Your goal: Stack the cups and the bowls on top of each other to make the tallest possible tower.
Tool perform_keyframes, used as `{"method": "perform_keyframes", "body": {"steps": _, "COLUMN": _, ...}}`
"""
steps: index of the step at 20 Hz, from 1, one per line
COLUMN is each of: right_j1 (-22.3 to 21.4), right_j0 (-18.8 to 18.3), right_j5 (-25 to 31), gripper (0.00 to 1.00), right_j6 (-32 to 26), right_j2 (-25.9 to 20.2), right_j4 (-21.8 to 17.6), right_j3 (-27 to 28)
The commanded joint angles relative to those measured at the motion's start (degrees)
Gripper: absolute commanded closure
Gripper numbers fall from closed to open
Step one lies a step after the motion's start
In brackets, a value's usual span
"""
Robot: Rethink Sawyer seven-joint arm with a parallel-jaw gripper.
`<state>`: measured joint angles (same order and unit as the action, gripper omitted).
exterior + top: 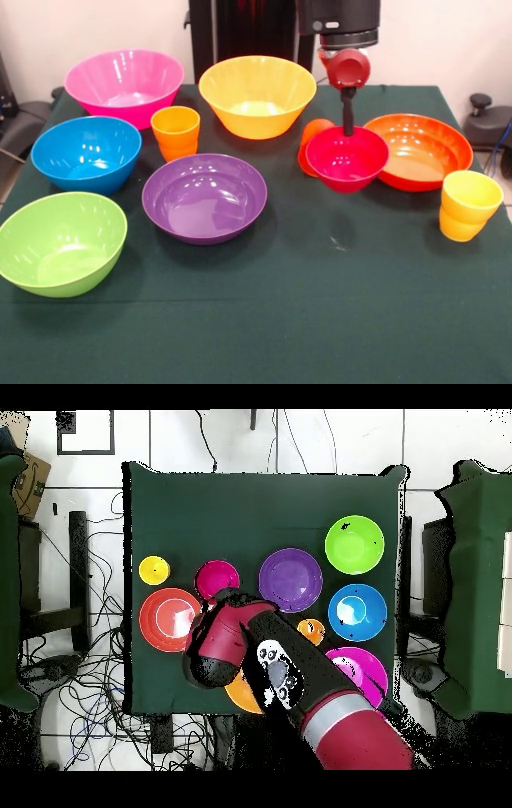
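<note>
My gripper (349,120) hangs as a thin black stem just inside the far rim of the small magenta-red bowl (346,158); I cannot see whether it is open or shut. A plain red-orange cup (312,134) is on the table behind that bowl. To the right sit the wide orange-red bowl (420,150) and the yellow cup (468,206). The yellow bowl (256,96), pink bowl (124,84), blue bowl (86,152), green bowl (60,240), purple bowl (204,196) and ribbed orange cup (175,132) each stand apart on the cloth.
In the overhead view the red arm (260,654) covers most of the yellow bowl (243,692) and reaches the magenta-red bowl (217,579). The dark green cloth (320,320) runs to the table's edges. Chairs and cables surround the table.
</note>
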<state>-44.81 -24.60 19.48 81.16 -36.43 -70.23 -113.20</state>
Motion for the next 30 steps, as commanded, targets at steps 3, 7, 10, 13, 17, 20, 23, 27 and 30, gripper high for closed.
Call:
{"method": "perform_keyframes", "body": {"steps": 3, "right_j1": 0.9, "right_j0": 1.8, "right_j5": -3.2, "gripper": 1.0, "right_j6": 5.9, "right_j2": 6.3, "right_j4": -6.3, "right_j3": 4.8}}
{"method": "perform_keyframes", "body": {"steps": 7, "right_j1": 0.2, "right_j0": 2.9, "right_j5": -3.8, "gripper": 1.0, "right_j6": 6.2, "right_j2": 7.7, "right_j4": -7.0, "right_j3": 5.3}}
{"method": "perform_keyframes", "body": {"steps": 10, "right_j1": 0.5, "right_j0": 4.0, "right_j5": -5.0, "gripper": 1.0, "right_j6": 6.6, "right_j2": 9.1, "right_j4": -7.8, "right_j3": 6.0}}
{"method": "perform_keyframes", "body": {"steps": 13, "right_j1": 2.0, "right_j0": 4.2, "right_j5": -5.9, "gripper": 1.0, "right_j6": 6.0, "right_j2": 9.7, "right_j4": -7.6, "right_j3": 7.0}}
{"method": "perform_keyframes", "body": {"steps": 17, "right_j1": 4.5, "right_j0": 4.5, "right_j5": -6.7, "gripper": 1.0, "right_j6": 5.7, "right_j2": 10.0, "right_j4": -6.9, "right_j3": 8.9}}
{"method": "perform_keyframes", "body": {"steps": 20, "right_j1": 7.1, "right_j0": 5.5, "right_j5": -7.7, "gripper": 1.0, "right_j6": 6.4, "right_j2": 10.9, "right_j4": -7.2, "right_j3": 11.0}}
{"method": "perform_keyframes", "body": {"steps": 23, "right_j1": 8.9, "right_j0": 7.5, "right_j5": -9.5, "gripper": 1.0, "right_j6": 8.2, "right_j2": 13.0, "right_j4": -7.8, "right_j3": 13.0}}
{"method": "perform_keyframes", "body": {"steps": 27, "right_j1": 10.0, "right_j0": 9.7, "right_j5": -11.5, "gripper": 1.0, "right_j6": 9.1, "right_j2": 15.9, "right_j4": -7.9, "right_j3": 14.8}}
{"method": "perform_keyframes", "body": {"steps": 30, "right_j1": 10.0, "right_j0": 11.4, "right_j5": -13.3, "gripper": 1.0, "right_j6": 9.2, "right_j2": 18.7, "right_j4": -7.3, "right_j3": 15.6}}
